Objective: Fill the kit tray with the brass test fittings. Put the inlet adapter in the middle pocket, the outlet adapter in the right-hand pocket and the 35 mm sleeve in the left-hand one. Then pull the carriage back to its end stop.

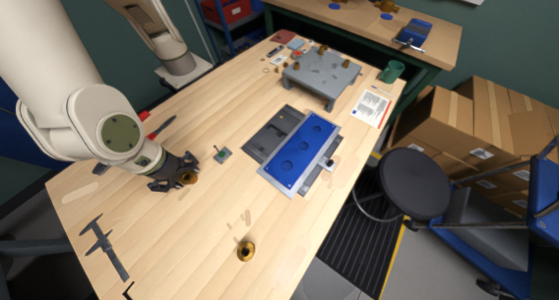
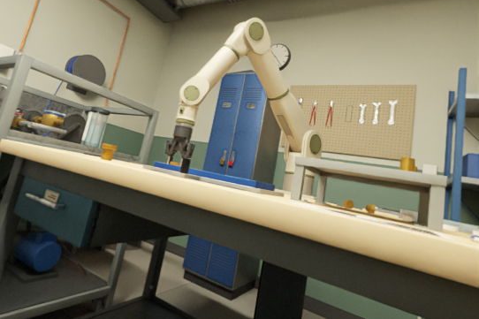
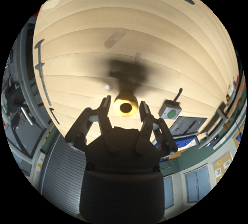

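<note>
On the near left of the wooden bench, a brass fitting (image 1: pixel 188 177) (image 3: pixel 125 107) sits on the bench top, bore facing up. My gripper (image 1: pixel 172 176) (image 3: pixel 124 108) (image 2: pixel 180 153) is open and holds nothing, low over the bench with a finger on either side of this fitting. A second brass fitting (image 1: pixel 245 251) (image 2: pixel 108 151) stands near the bench's front edge. The blue kit tray (image 1: pixel 300 152) with three empty round pockets lies mid-bench on a dark carriage, with a black knob (image 1: pixel 330 162) at its near side. More brass fittings (image 1: pixel 322 49) stand on a grey stand (image 1: pixel 322 75) at the far end.
A small box with a green button (image 1: pixel 222 155) (image 3: pixel 170 111) lies between my gripper and the tray. Red-handled pliers (image 1: pixel 156 128) lie to the left, a caliper (image 1: pixel 104 245) by the near corner. A green mug (image 1: pixel 392 71) and a paper sheet (image 1: pixel 372 107) sit at the right edge.
</note>
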Robot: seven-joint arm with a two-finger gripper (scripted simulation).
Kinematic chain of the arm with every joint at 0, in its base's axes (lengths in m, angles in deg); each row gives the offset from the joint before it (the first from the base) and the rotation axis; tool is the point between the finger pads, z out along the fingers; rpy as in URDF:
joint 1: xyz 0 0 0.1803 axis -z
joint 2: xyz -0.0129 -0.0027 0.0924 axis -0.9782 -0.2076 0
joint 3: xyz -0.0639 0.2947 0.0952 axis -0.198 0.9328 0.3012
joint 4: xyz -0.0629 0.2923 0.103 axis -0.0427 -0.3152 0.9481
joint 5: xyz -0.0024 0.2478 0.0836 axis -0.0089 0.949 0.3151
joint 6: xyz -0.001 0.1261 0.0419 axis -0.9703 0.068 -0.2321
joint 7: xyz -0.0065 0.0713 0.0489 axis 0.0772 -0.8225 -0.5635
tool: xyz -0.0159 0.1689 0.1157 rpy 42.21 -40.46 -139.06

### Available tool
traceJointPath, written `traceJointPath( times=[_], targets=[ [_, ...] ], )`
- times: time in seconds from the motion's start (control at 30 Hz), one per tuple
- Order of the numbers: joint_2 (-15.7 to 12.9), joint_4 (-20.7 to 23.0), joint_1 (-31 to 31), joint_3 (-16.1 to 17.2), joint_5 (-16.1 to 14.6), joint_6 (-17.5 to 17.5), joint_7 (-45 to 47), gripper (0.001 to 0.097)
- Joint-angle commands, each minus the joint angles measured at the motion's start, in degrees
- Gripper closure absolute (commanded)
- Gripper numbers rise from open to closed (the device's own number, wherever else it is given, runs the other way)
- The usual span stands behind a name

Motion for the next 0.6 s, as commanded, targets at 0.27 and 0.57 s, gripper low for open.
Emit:
traceJointPath(
  times=[0.27,0.57],
  targets=[
    [0.0,0.0,0.0,0.0,0.0,0.0,0.0,0.0301],
    [0.0,0.0,0.0,0.0,0.0,0.0,0.0,0.0426]
  ],
)
